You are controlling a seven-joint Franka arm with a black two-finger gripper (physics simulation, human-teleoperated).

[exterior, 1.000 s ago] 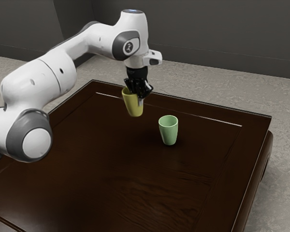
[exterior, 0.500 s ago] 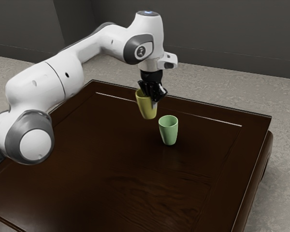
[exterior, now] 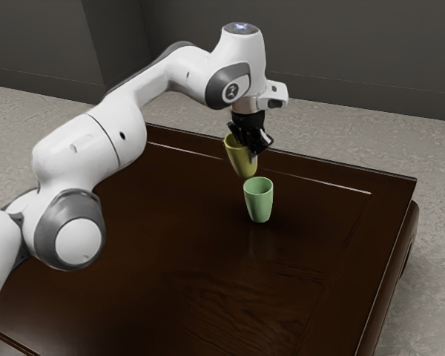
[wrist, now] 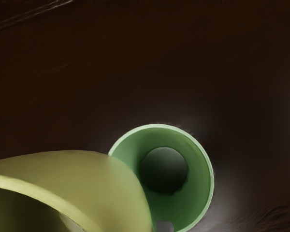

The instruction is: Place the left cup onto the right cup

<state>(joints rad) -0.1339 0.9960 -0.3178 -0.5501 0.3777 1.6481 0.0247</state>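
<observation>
Holding: your gripper (exterior: pixel 251 143) pinches the yellow cup (exterior: pixel 240 157) by its rim.
Yellow cup: mouth up, long axis tilted, just over the green cup (exterior: pixel 258 200).
Room: green cup upright, well apart from the table (exterior: pixel 170 256) edges.

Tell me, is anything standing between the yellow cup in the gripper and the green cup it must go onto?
Nothing visible does. The yellow cup, tilted in the gripper, hangs just above the green cup with open air between them, and the green cup is empty inside.

Yellow cup (exterior: pixel 239 156) just above green cup (exterior: pixel 258 200)
</observation>
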